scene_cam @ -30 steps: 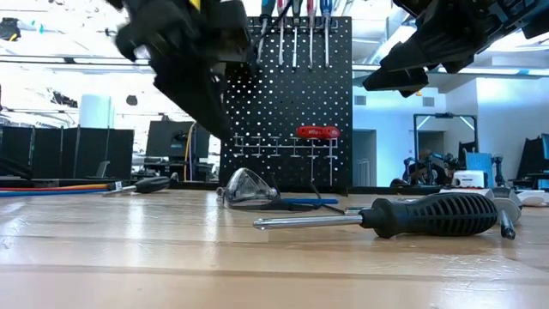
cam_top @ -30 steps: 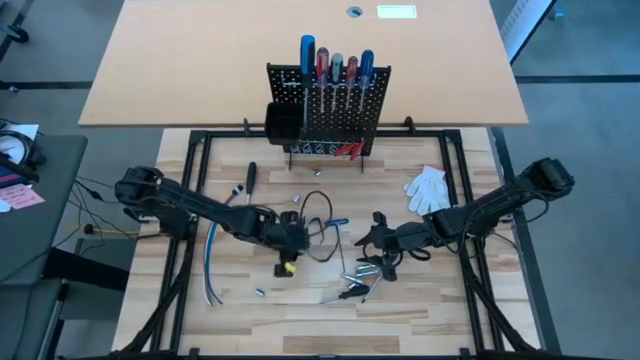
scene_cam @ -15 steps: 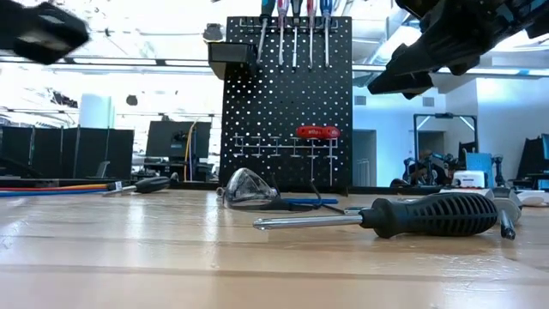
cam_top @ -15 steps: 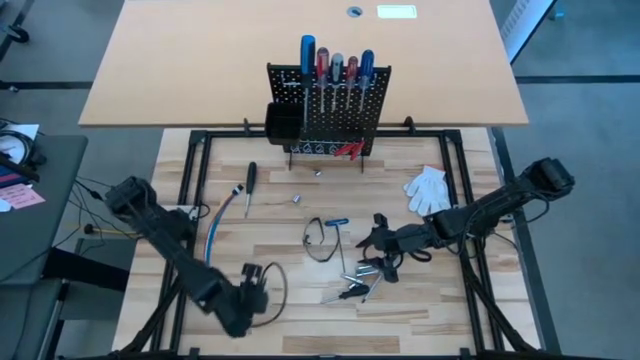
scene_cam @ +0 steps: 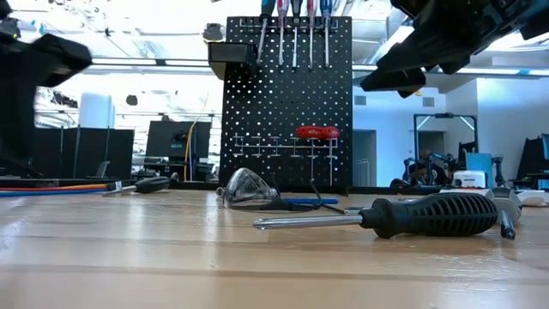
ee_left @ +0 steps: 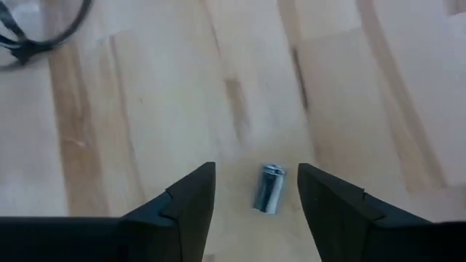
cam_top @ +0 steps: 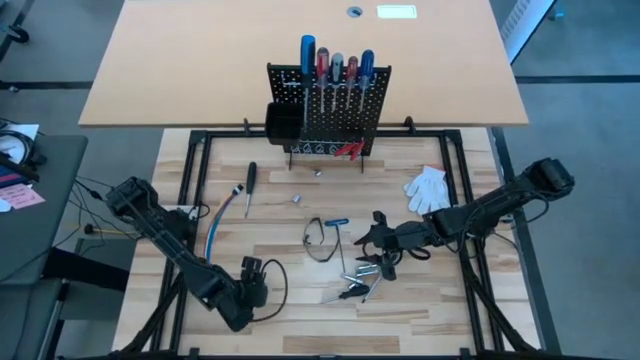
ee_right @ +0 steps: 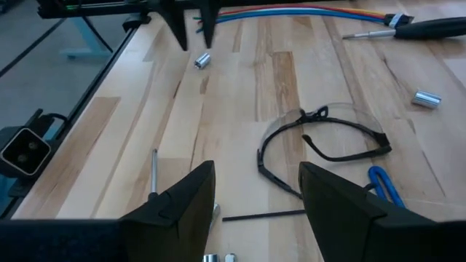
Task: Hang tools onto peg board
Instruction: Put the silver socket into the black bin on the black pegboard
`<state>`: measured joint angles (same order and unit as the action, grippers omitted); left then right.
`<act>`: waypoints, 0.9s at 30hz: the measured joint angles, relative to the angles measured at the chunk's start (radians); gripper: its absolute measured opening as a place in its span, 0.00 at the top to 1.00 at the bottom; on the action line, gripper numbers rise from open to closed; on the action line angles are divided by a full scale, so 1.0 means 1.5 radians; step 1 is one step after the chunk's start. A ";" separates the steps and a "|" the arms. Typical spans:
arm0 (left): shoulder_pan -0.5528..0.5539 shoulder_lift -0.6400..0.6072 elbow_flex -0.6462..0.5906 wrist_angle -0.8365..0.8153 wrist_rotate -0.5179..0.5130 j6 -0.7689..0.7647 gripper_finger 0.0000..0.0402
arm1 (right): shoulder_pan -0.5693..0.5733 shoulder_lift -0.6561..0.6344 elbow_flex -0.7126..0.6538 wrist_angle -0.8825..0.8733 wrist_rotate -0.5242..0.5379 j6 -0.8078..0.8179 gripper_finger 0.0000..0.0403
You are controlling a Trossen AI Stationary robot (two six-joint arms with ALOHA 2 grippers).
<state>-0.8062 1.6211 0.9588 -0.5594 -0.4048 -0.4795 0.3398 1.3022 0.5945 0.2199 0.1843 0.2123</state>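
Note:
The black peg board (cam_top: 328, 110) stands at the table's far edge, with several screwdrivers in its top rail and red-handled pliers (scene_cam: 317, 132) hung low on it. My left gripper (ee_left: 255, 189) is open near the table's near-left corner (cam_top: 252, 275). It points down, with a finger on either side of a small silver bit (ee_left: 270, 188) that lies on the wood. My right gripper (ee_right: 256, 189) is open and empty above the table's middle right (cam_top: 381, 256). A black-handled screwdriver (scene_cam: 429, 215) lies below it.
Clear safety glasses (ee_right: 324, 142) lie mid-table beside a blue-handled tool (cam_top: 338, 222). Another black-handled screwdriver (cam_top: 250, 180) and blue cables (cam_top: 212, 240) lie at the left. A white glove (cam_top: 427, 187) lies at the right. More silver bits (cam_top: 297, 199) are scattered on the wood.
My left gripper has swung from the table's middle, beside the safety glasses, toward the near-left corner. It now points down over the small silver bit. The right arm has kept still.

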 joint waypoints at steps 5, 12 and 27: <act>0.030 0.000 -0.011 0.020 0.073 0.035 0.54 | 0.006 0.000 0.000 -0.001 0.000 0.000 0.49; 0.035 0.000 -0.060 0.051 0.111 0.035 0.58 | 0.010 0.000 0.000 -0.001 0.000 0.000 0.49; 0.036 -0.002 -0.126 0.196 0.103 0.025 0.79 | 0.009 0.000 0.000 -0.001 0.000 -0.001 0.49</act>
<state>-0.7529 1.6180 0.7693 -0.2658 -0.2503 -0.4413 0.3538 1.3022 0.5946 0.2184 0.1841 0.2115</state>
